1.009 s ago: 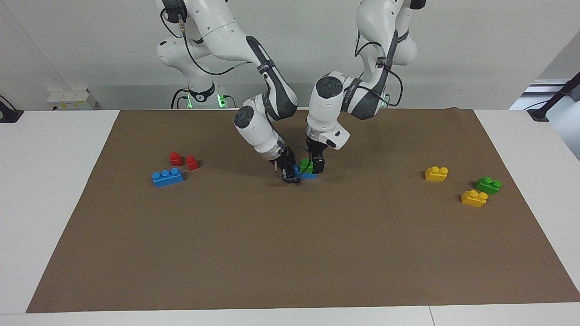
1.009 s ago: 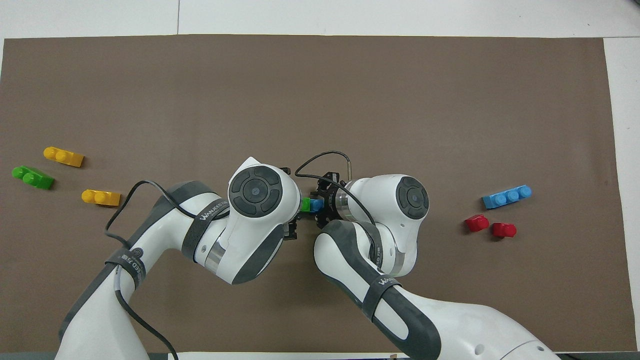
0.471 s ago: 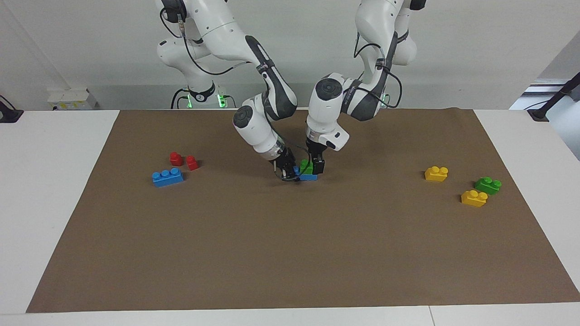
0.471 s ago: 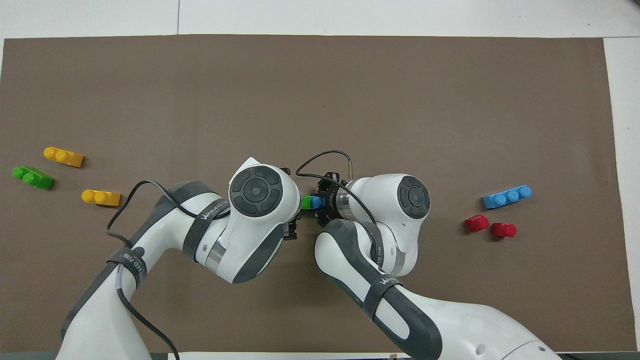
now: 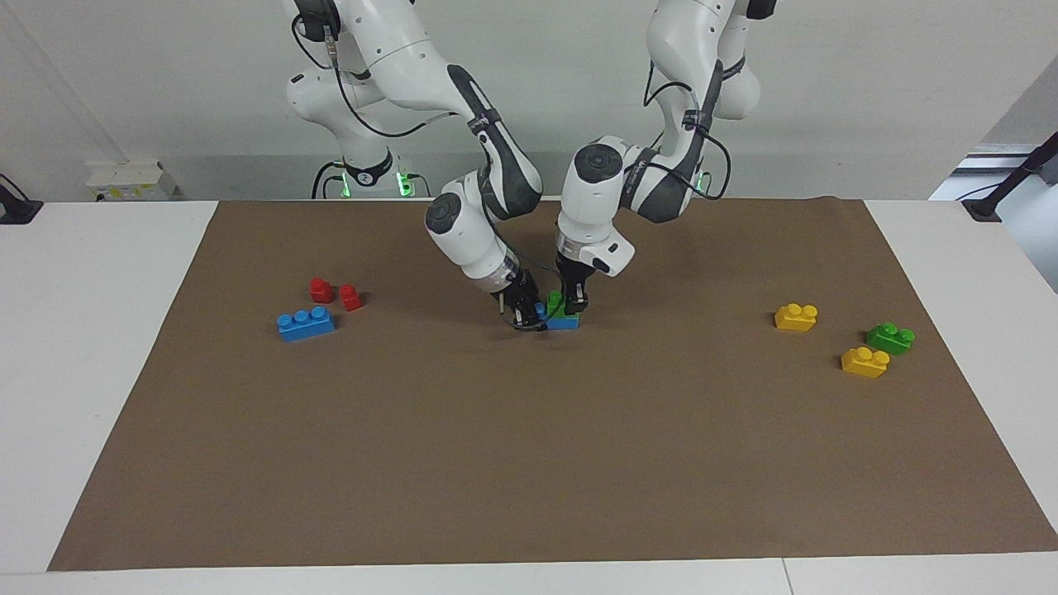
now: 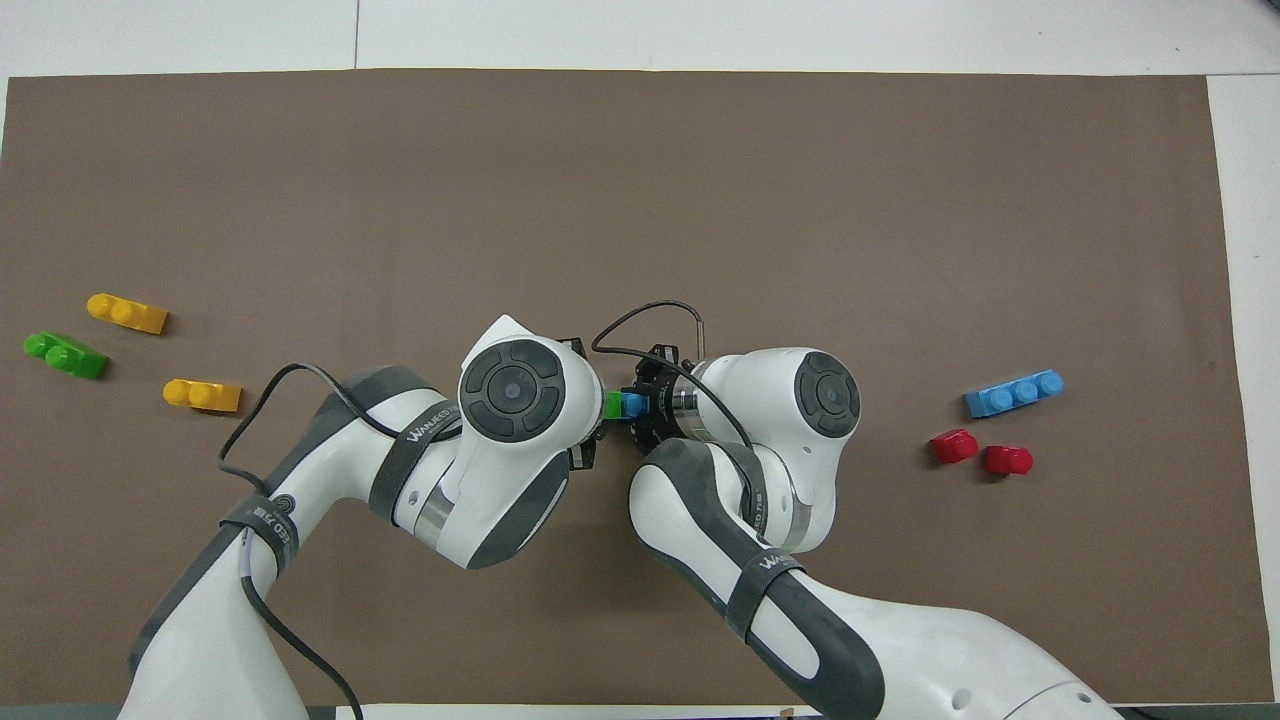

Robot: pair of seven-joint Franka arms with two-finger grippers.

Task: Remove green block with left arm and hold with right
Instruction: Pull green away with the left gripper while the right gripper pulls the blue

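Observation:
The green block (image 5: 556,305) sits on a blue brick (image 5: 565,322) near the middle of the brown mat. In the overhead view only slivers of the green block (image 6: 614,405) and the blue brick (image 6: 632,405) show between the two wrists. My left gripper (image 5: 570,304) points down onto the green block, with its fingers closing around it. My right gripper (image 5: 531,317) comes in low from the right arm's side and is shut on the end of the blue brick. The blue brick rests on the mat.
A second green block (image 5: 890,337) and two yellow bricks (image 5: 796,316) (image 5: 864,361) lie toward the left arm's end. A blue three-stud brick (image 5: 306,322) and two red pieces (image 5: 321,289) (image 5: 350,297) lie toward the right arm's end.
My left gripper has moved slightly down and its fingers have drawn in around the green block. The right gripper and the blue brick have stayed in place.

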